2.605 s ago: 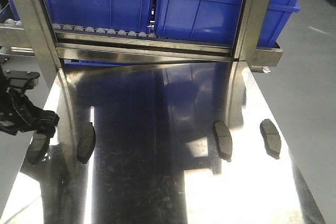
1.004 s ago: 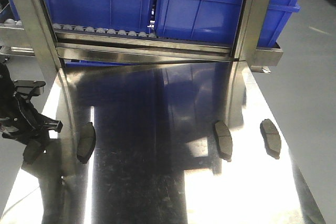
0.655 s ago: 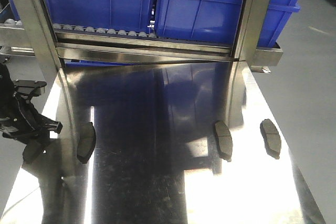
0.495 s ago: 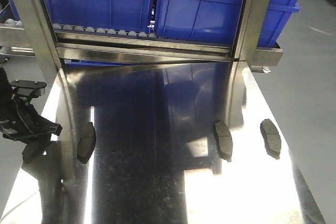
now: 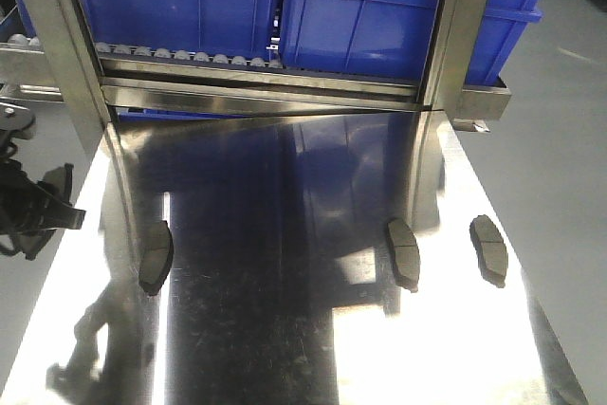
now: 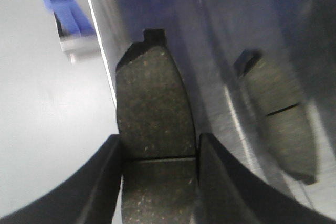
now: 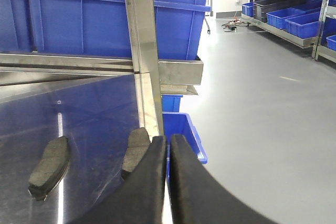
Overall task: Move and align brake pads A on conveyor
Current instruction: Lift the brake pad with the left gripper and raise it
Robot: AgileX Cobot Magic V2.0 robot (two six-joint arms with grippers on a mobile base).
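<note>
Your left gripper is clamped across a brake pad, whose long axis points straight ahead past the jaws.

In left end effector the brake pad: matt dk grey, gritty, pale-speckled friction face. Its fingers: matt black, smooth, prob. plastic. Surface just right of it: polished steel, mirror-glossy w/ fine scratches. On right end effector: same smooth matt black. Two pads to its left: rough, dull, non-reflective. Post ahead of it: brushed metal, satin. Bins behind that: blue plastic, slight sheen. Floor to its right: smooth grey, semi-gloss.
</note>
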